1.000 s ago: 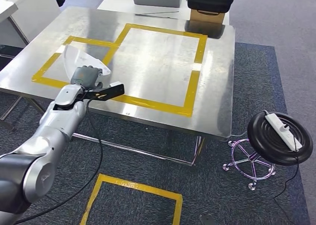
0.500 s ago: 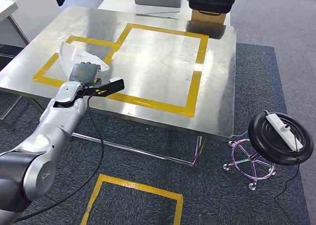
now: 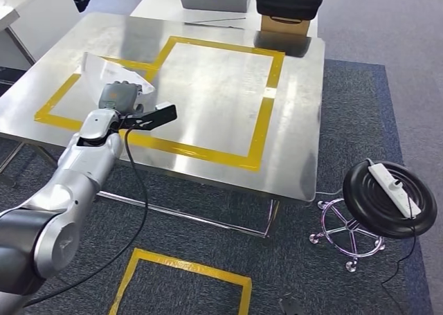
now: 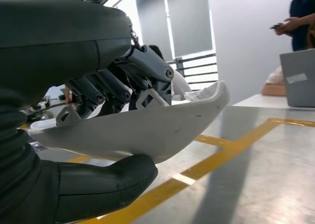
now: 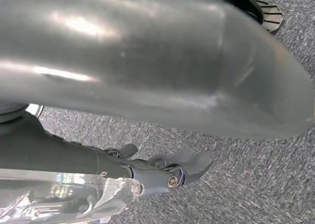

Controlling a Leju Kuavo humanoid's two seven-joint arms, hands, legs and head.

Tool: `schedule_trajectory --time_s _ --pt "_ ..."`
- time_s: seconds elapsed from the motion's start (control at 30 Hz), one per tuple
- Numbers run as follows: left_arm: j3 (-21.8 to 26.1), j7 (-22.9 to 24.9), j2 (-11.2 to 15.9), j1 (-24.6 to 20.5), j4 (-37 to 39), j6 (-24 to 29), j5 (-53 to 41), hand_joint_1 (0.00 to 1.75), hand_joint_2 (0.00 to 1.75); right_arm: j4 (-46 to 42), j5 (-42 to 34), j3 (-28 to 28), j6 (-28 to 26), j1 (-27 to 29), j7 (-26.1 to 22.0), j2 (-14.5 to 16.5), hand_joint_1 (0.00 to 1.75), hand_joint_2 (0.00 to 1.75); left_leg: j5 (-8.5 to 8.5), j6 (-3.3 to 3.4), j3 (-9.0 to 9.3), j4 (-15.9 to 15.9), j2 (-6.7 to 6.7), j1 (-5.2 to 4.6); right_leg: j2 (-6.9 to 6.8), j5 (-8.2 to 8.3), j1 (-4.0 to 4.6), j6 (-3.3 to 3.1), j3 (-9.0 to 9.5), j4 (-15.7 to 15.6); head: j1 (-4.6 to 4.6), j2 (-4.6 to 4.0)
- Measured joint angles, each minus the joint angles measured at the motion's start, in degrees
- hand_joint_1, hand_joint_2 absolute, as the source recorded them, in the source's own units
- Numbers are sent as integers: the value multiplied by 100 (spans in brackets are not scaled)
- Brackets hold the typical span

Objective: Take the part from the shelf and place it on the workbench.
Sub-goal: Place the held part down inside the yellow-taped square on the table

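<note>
We saw our left hand (image 3: 119, 97) gripping the white part (image 3: 107, 71) above the steel workbench (image 3: 209, 93), over the smaller yellow-taped square (image 3: 57, 97). In the left wrist view the dark fingers (image 4: 122, 83) curled over the part's (image 4: 148, 128) upper side while the thick thumb (image 4: 108, 184) pressed beneath it. Our right hand's fingers (image 5: 182, 167) appeared against grey carpet (image 5: 241, 175); we could not tell their spread.

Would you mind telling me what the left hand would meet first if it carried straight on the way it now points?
Probably nothing nearby: the left hand, holding the white part, points across the steel workbench, just above it. Far ahead sits a laptop, though depth is unclear.
</note>
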Motion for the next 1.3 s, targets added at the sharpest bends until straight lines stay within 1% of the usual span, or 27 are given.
schedule_trajectory --time_s 0.07,0.1,0.17,0.2,0.23,0.27,0.33,0.37,0.4,0.43,0.53,0.57,0.63,0.7,0.73,0.77,0.8,0.87,0.9,0.93,1.03,1.07,1.13,1.2,1.23,1.27,1.3 --pt "-20 15 -10 -4 -1 4 0 175 175 0 -3 1 -1 -8 1 1 0 0 -120 -34 -108 262 16 11 15 -40 -2 -105 74 -25 -17 0" --pt "-32 19 -10 -11 -2 6 0 175 175 0 -4 1 -2 -10 0 1 0 0 -225 -27 -288 589 22 7 21 -69 -6 -142 119 -33 -34 0" --pt "-58 23 -9 -9 -2 8 0 175 175 0 -6 1 -2 -9 1 1 0 0 -421 -8 -829 1396 21 -13 24 -148 2 -177 203 -34 -58 0" --pt "-69 27 -8 5 -2 7 0 175 175 0 -7 0 -1 -6 1 1 0 0 -419 -3 -1061 1651 20 -18 27 -195 6 -177 254 -34 -62 0" --pt "-76 29 -7 21 -2 6 0 175 175 0 -7 0 -1 -2 2 1 0 0 -308 1 -1194 1705 21 -18 31 -243 6 -171 313 -34 -64 0" --pt "-81 31 -7 32 -2 5 0 175 175 0 -8 0 0 -1 2 1 0 0 -90 3 -1210 1543 22 -15 36 -294 3 -158 381 -34 -65 0" --pt "-96 32 -7 34 -1 6 0 175 175 0 -8 0 2 -1 2 1 0 0 454 -12 -987 840 35 -4 47 -408 5 -99 507 -32 -74 0" --pt "-104 32 -8 28 -1 7 0 175 175 0 -8 0 2 -6 2 1 0 0 588 -5 -846 504 37 -2 53 -474 15 -66 547 -26 -83 0" --pt "-111 32 -9 24 -1 7 0 175 175 0 -8 1 2 -13 2 -1 0 0 627 13 -746 284 38 -4 57 -533 28 -39 577 -36 -87 0" --pt "-115 32 -11 22 -1 7 0 175 175 0 -8 1 2 -19 2 -2 0 0 574 47 -694 189 33 -9 58 -569 39 -15 610 -42 -94 0" --pt "-119 33 -18 21 -8 9 0 175 175 0 -8 1 3 -22 2 -2 0 0 434 191 -611 163 7 -20 31 -639 20 52 666 14 -74 1" --pt "-120 34 -16 17 -12 10 0 175 175 0 -8 2 3 -24 1 -2 0 0 398 229 -562 166 0 -26 9 -688 15 74 574 185 -64 1" --pt "-123 35 -14 5 -18 12 0 175 175 0 -8 2 3 -22 0 -1 0 0 313 283 -452 169 -7 -55 -31 -867 15 88 138 873 -51 0" --pt "-131 37 -23 11 -19 12 0 175 175 0 -8 2 3 -9 2 -1 0 0 208 316 -333 169 -15 -98 -36 -1078 34 48 -391 1524 -42 0" --pt "-137 40 -31 21 -18 12 0 175 175 0 -8 2 3 -2 2 -1 0 0 146 328 -257 169 -20 -116 -35 -1100 58 7 -560 1615 -39 0" --pt "-144 44 -38 29 -19 12 0 175 175 0 -8 2 3 2 2 -1 0 0 83 336 -167 169 -25 -129 -33 -1006 95 -43 -625 1497 -39 0" --pt "-150 48 -46 32 -19 13 1 175 175 0 -8 2 3 4 2 -1 0 0 15 341 -66 167 -27 -137 -32 -778 142 -96 -602 1200 -40 0" --pt "-157 27 -75 39 -18 23 6 175 175 0 -14 2 3 8 0 -4 0 0 -113 331 102 160 -35 -144 -25 -49 242 -199 -438 390 -35 0" --pt "-157 -3 -92 46 -22 31 9 175 175 0 -20 1 3 9 -2 -7 0 0 -169 312 158 145 -44 -149 -19 222 279 -236 -361 98 -32 0" --pt "-155 -39 -110 59 -28 38 12 175 175 0 -26 1 3 10 -4 -9 0 0 -196 290 197 134 -53 -152 -14 389 301 -265 -314 -75 -27 0" --pt "-152 -100 -133 82 -68 44 8 175 175 0 -40 1 4 3 -16 -12 0 0 -212 217 242 143 -51 -155 -19 410 286 -314 -184 -215 -27 0" --pt "-154 -96 -135 82 -78 45 5 175 175 0 -42 2 4 -1 -20 -12 0 0 -249 192 185 260 -43 -156 -20 406 270 -332 -140 -247 -32 0" --pt "-157 -67 -140 86 -85 44 3 175 175 0 -43 2 3 -9 -22 -12 0 0 -473 140 -142 831 -31 -150 -12 375 242 -358 -79 -276 -34 0" --pt "-162 -34 -135 114 -85 38 3 175 175 0 -43 2 1 -7 -19 -12 0 0 -747 88 -614 1478 -30 -132 1 321 221 -359 -50 -271 -34 0" --pt "-163 -25 -134 134 -85 34 3 175 175 0 -43 2 -1 -1 -16 -12 0 0 -764 66 -782 1613 -29 -121 9 293 206 -349 -35 -263 -34 0" --pt "-164 -19 -133 151 -85 31 4 175 175 0 -43 2 -1 3 -14 -12 0 0 -643 42 -851 1549 -28 -108 15 264 187 -330 -16 -250 -35 0" --pt "-165 -16 -132 159 -85 30 3 175 175 0 -43 2 -2 5 -14 -11 0 0 -409 14 -820 1303 -25 -89 20 232 163 -305 6 -229 -36 0"
